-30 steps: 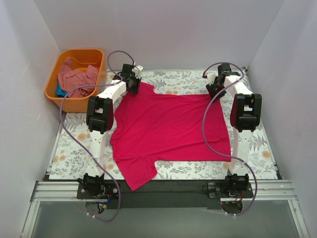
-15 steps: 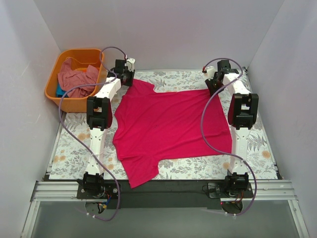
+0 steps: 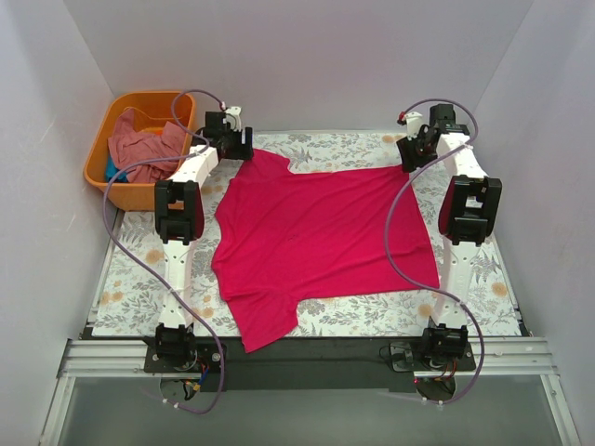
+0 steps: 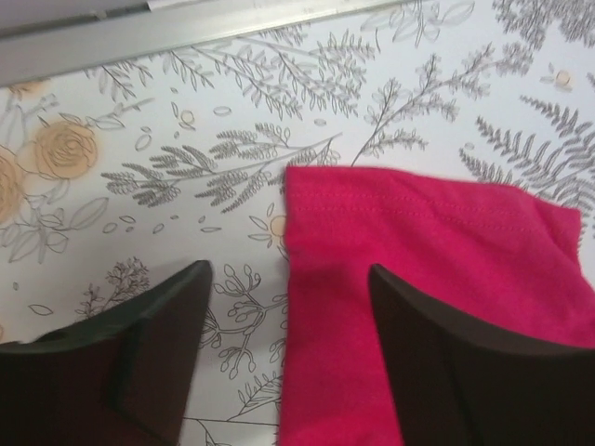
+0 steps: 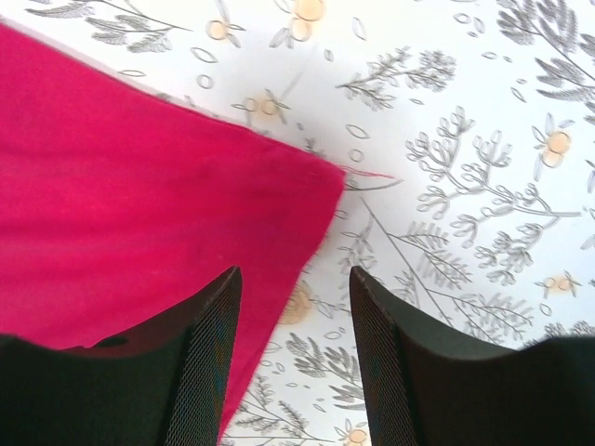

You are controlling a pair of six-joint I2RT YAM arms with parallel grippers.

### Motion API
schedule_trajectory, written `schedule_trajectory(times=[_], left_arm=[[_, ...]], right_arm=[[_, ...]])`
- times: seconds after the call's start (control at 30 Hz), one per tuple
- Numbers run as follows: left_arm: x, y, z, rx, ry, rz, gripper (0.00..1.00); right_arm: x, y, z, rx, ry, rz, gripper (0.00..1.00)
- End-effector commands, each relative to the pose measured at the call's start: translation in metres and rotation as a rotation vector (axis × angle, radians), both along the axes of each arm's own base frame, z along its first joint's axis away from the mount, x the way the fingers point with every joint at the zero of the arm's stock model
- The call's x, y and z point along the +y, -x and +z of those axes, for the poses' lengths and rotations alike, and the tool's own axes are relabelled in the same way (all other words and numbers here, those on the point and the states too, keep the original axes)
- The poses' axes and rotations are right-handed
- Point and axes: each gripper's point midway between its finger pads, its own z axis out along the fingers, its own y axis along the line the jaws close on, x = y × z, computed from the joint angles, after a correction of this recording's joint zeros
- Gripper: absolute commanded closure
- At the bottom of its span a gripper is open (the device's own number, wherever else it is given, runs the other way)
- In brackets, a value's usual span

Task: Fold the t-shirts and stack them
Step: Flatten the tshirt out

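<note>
Both claws stand open and hold nothing: the left claw (image 4: 288,279) and the right claw (image 5: 295,279) each have their jaws spread apart. At the near edge of the desk (image 3: 353,351), one sleeve of the bright crimson-pink short-sleeved cloth t-shirt (image 3: 321,237) laps over the black front strip. The shirt lies spread flat on the floral-patterned table cloth (image 3: 139,279) between the two arms, its hem toward the right arm. On the far side, the left claw hangs over the far sleeve's stitched end, one finger above the sleeve, the other above bare print. The right claw hangs at the far hem corner, which lies just ahead of its gap. Farthest off, at the far left, an orange plastic tub (image 3: 102,181) holds a crumpled dusty salmon-pink t-shirt (image 3: 135,149) with a scrap of teal-blue cloth (image 3: 113,172) beside it.
</note>
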Motion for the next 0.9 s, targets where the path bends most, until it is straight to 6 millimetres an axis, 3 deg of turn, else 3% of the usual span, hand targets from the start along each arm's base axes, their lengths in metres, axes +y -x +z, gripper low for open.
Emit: schedule_trajectory(times=[0.0, 0.1, 0.43, 0.73, 0.87], left_arm=[[-0.01, 0.009, 0.044, -0.031, 0.051, -0.029, 0.28], [-0.01, 0.013, 0.032, 0.001, 0.052, -0.029, 0.23], [-0.005, 0.023, -0.011, 0.09, -0.001, -0.012, 0.23], [-0.033, 0.035, -0.036, 0.137, -0.012, -0.091, 0.31], [-0.036, 0.041, -0.039, 0.157, -0.04, -0.077, 0.34]], right_arm=[[0.0, -0.011, 0.026, -0.069, -0.018, 0.004, 0.43], [-0.004, -0.016, 0.015, -0.054, -0.021, -0.018, 0.41], [0.006, -0.028, -0.024, -0.012, -0.109, -0.05, 0.4], [0.006, -0.028, -0.036, -0.008, -0.113, -0.051, 0.38], [0.004, -0.024, -0.041, 0.003, -0.097, -0.046, 0.39]])
